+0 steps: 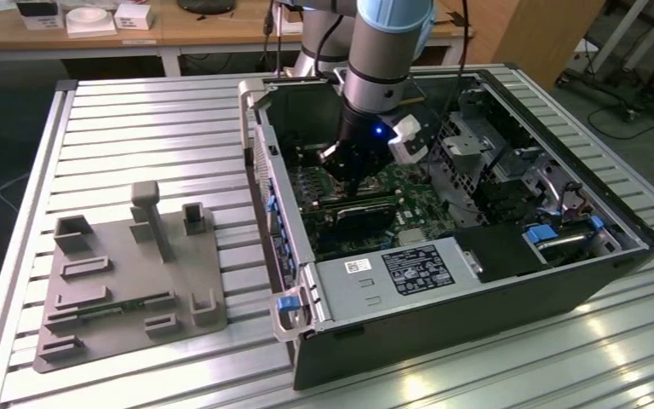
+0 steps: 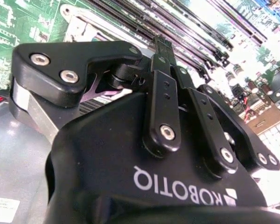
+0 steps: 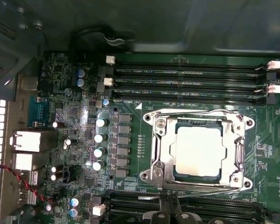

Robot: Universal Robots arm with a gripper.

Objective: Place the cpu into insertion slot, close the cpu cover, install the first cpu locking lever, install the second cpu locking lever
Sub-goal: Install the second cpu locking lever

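Black two-fingered gripper point(image 1: 350, 192) on the end of a grey and blue arm: hangs low inside an open computer case, fingertips drawn together with nothing visibly between them. Shows from behind in the second wrist view point(image 2: 161, 44), its tips down close to the board, and pokes into the first wrist view point(image 3: 168, 208) right at the socket's edge.

Beneath it all, a silvery slatted metal table point(image 1: 146, 111). On it, a large dark tower computer case point(image 1: 418, 349) lying on its side with the side panel off. Well apart, toward the exterior view's left, a flat grey plastic fixture point(image 1: 111, 285) with upright posts and pockets.

Inside the case, a green circuit board point(image 3: 130, 154). Across it, long narrow black memory slots point(image 3: 191, 81) running in rows beside the socket.

Near those rows, the square insertion slot with its silvery metal rim point(image 3: 243, 125). Flat down over it, the thin silvery cpu cover point(image 3: 162, 150), closed, its square cut-out framing the chip. Seated in the slot, the small square silvery-grey cpu point(image 3: 199, 150), lying level.

Along the socket edge nearest the gripper, a thin metal locking lever point(image 3: 203, 190), slightly slanted. Just beside the fingertips; contact impossible to tell.
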